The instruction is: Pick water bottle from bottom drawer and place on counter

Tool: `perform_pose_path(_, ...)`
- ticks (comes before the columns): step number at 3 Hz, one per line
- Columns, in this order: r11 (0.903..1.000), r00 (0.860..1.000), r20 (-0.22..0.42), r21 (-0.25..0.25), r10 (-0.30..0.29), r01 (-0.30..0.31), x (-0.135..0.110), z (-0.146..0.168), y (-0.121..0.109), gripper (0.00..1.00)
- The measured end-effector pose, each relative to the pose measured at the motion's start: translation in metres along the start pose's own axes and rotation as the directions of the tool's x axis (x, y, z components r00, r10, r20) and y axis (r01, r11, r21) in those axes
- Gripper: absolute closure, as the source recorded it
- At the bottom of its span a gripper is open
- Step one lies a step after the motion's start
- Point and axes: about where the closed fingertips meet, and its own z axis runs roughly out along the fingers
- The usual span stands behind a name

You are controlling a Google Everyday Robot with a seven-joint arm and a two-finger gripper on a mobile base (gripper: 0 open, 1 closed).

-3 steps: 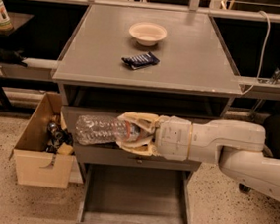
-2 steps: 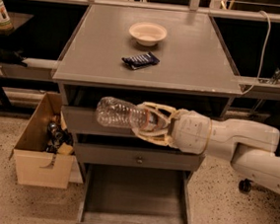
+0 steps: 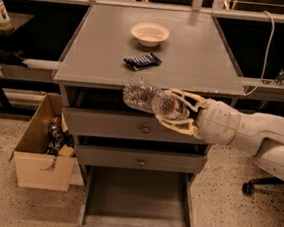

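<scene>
My gripper is shut on the water bottle, a clear ribbed bottle with a reddish label band. It holds the bottle on its side in the air, in front of the cabinet, level with the front edge of the counter. The bottle's base points left. The bottom drawer stands pulled open below, and its grey floor shows nothing on it. My white arm reaches in from the right.
A cream bowl and a dark blue packet lie on the counter. Two shallower drawers with knobs are shut. A cardboard box of items stands left of the cabinet. A green-and-white bottle stands on a dark side table.
The gripper has lifted the water bottle from in front of the top drawer up to the level of the counter's front edge, and a little to the right.
</scene>
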Motion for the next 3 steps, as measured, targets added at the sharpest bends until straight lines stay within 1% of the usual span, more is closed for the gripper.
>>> perform_pose_path(1,0.9995,1.000,-0.011,-0.007,0.029,-0.029,0.001,-0.003,-0.019,1.00)
perform_pose_path(2,0.9963,0.996,-0.046,-0.046,0.070,-0.072,0.007,-0.007,-0.047,1.00)
perform_pose_path(3,0.9861,0.985,-0.104,-0.083,0.135,-0.144,0.020,-0.011,-0.070,1.00)
